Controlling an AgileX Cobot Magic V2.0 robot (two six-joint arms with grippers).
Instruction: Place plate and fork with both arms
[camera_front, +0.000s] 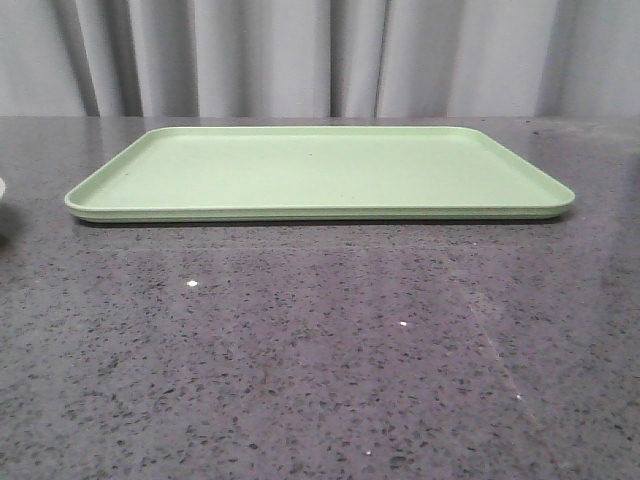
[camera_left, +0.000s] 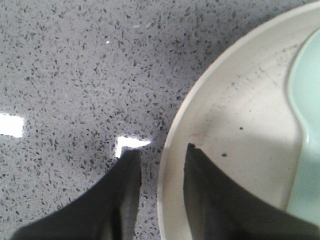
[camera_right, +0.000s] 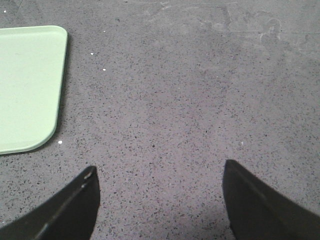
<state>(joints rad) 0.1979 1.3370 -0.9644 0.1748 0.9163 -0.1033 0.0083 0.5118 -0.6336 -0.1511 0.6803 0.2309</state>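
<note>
Closest to the left wrist camera, the left gripper (camera_left: 161, 162) straddles the rim of the plate (camera_left: 235, 115): one dark finger (camera_left: 122, 200) is outside over the table (camera_left: 75, 75), the other inside over the plate's floor, with a narrow gap between them; whether they pinch the rim I cannot tell. The plate is round, pale cream with a few dark specks and a raised rim, filling the right side of that frame. A pale blue-green fork (camera_left: 306, 130) lies in it at the right edge. In the right wrist view the right gripper (camera_right: 160, 200) is spread wide over bare table, holding nothing. Farther back, mid-frame in the front view, sits the light green tray (camera_front: 320, 172).
</note>
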